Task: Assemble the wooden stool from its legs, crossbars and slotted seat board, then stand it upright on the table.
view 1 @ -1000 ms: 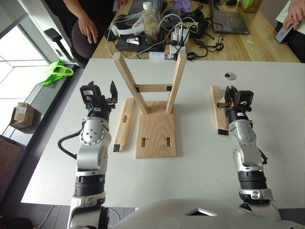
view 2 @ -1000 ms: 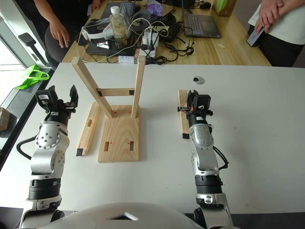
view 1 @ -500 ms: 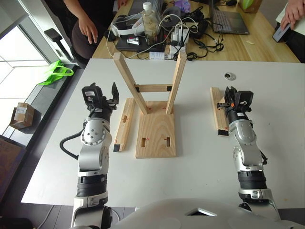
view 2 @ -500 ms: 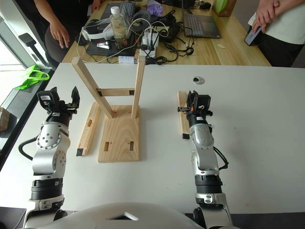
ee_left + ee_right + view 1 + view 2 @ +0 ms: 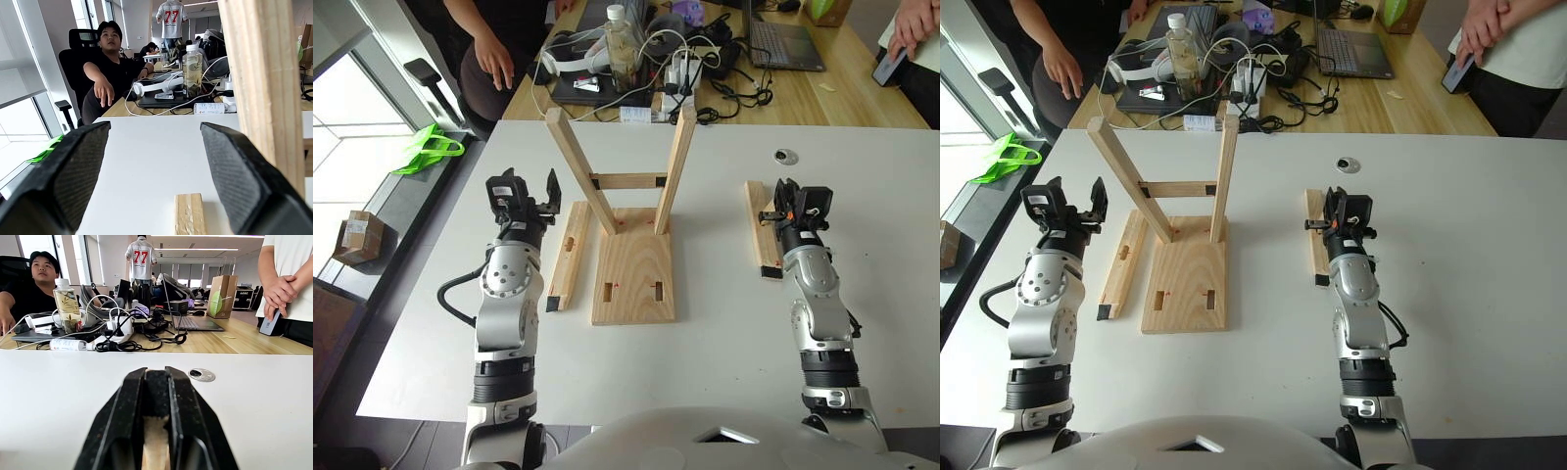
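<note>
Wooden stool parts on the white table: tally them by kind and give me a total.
Seat board: 1
Legs standing in the board: 2
Crossbar: 1
Loose legs lying flat: 2
Total: 6

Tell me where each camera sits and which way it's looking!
Left eye view: on the head, looking forward and down at the table and seat board; both arms show.
Right eye view: beside it, same scene, both arms.
Left wrist view: low over the table, facing the far desk; open left gripper frames the left loose leg.
Right wrist view: low, facing likewise; right gripper shut above the right loose leg.
Shared: both wrist views show the bottle.
</note>
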